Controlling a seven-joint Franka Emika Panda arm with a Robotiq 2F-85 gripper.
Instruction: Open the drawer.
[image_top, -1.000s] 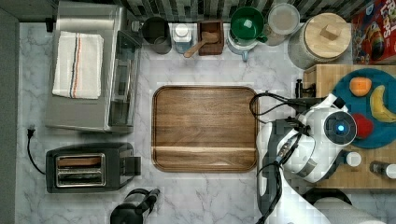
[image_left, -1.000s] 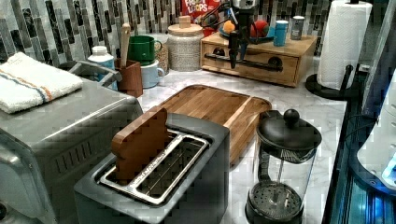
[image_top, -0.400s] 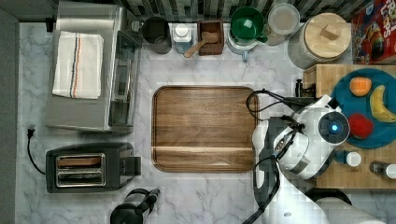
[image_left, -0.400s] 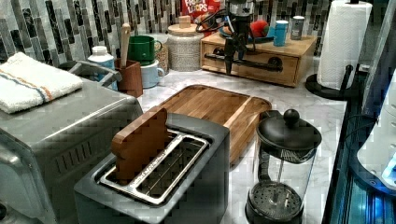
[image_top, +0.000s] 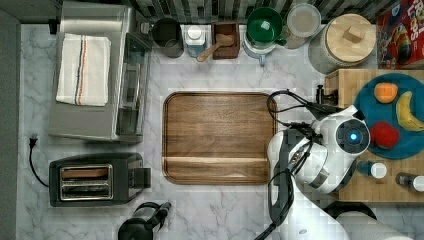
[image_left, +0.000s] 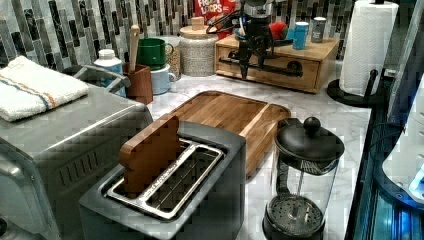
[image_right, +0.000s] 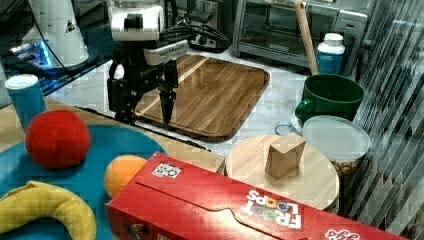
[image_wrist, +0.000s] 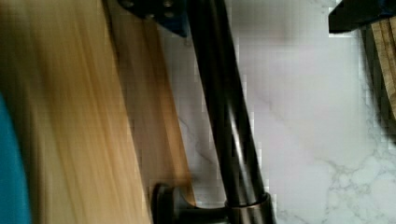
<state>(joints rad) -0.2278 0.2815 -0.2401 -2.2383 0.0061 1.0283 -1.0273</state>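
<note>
A: In the top view the drawer (image_top: 350, 80) sits at the counter's (image_top: 210, 210) right edge.

B: In the left view the claw (image_left: 245, 67) straddles its handle (image_left: 280, 70), fingers apart. Closing off-centre may slip off the bar.

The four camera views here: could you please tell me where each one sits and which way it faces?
Top view: overhead, looking straight down on the counter; arm over the drawer.
Left view: behind the toaster, facing the drawer front and gripper.
Right view: behind the cereal box, facing the oven; gripper fingers hang down.
Wrist view: close above the drawer's handle.
Left and right views share the wooden tray.
</note>
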